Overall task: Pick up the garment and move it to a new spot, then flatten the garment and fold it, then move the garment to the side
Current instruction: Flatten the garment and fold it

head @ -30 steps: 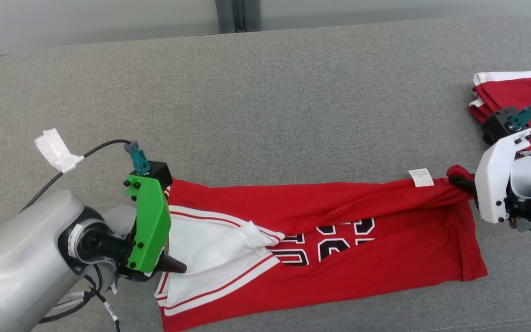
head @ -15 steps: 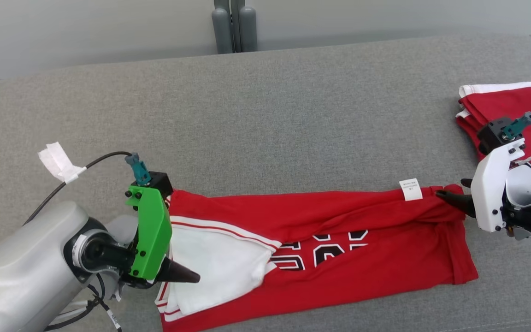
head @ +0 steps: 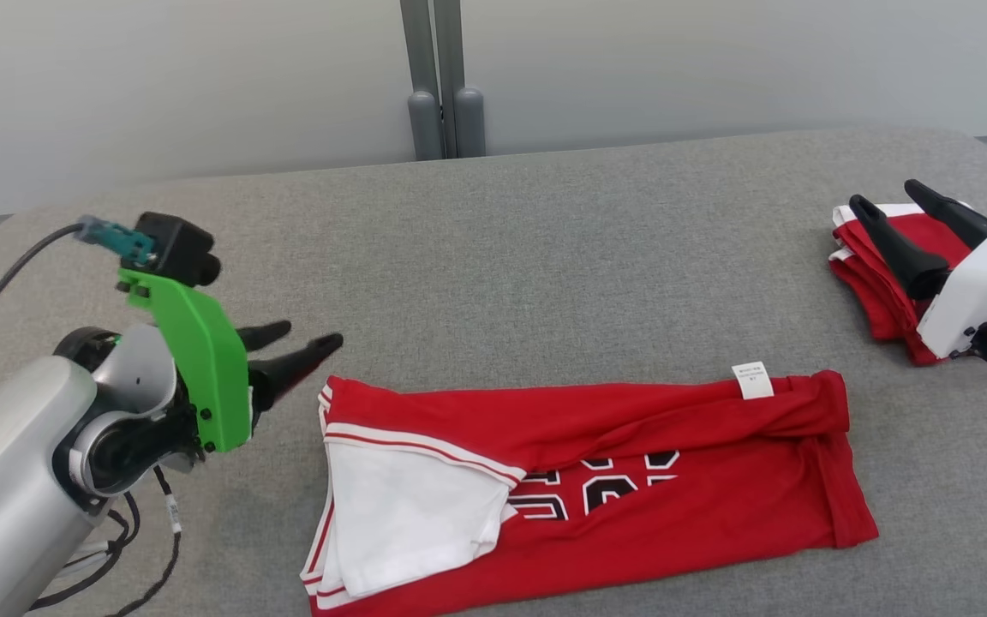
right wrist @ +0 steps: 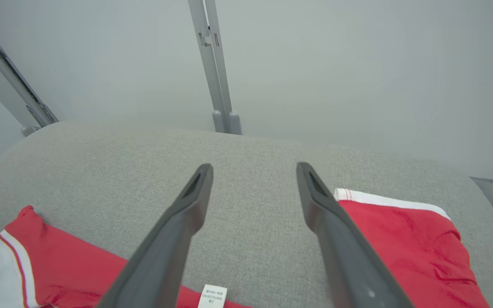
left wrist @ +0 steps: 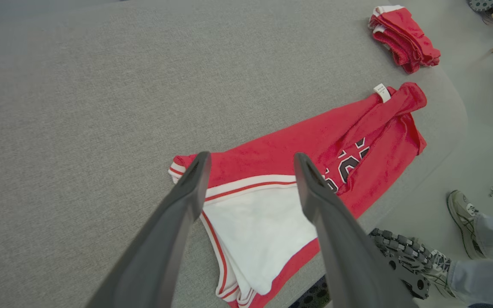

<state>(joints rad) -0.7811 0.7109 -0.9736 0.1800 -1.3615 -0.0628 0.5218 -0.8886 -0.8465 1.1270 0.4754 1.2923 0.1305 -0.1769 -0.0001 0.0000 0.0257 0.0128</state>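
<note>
The garment (head: 631, 428), a red jersey with a white panel and black lettering, lies folded lengthwise along the front of the grey cushioned surface (head: 545, 257). Nothing holds it. My left gripper (head: 314, 334) hovers open just past the jersey's left end, raised off the surface. In the left wrist view the open left gripper (left wrist: 251, 156) looks down on the garment (left wrist: 315, 141). My right gripper (head: 882, 194) stands open and lifted at the far right, well above the jersey's tagged corner. Between the spread fingers of the right gripper (right wrist: 255, 167) is bare cushion, with the garment (right wrist: 58, 252) at the lower left.
A second red garment, folded into a pile (head: 875, 266), sits at the right end of the surface, partly behind my right gripper. A wall with a grey post (head: 433, 77) backs the surface. A person's shoe (left wrist: 460, 209) stands on the floor beyond the front edge.
Both grippers have opened, let go of the garment's two ends and lifted away. The jersey has settled flat. The head camera has tilted up, so the whole picture has shifted down.
</note>
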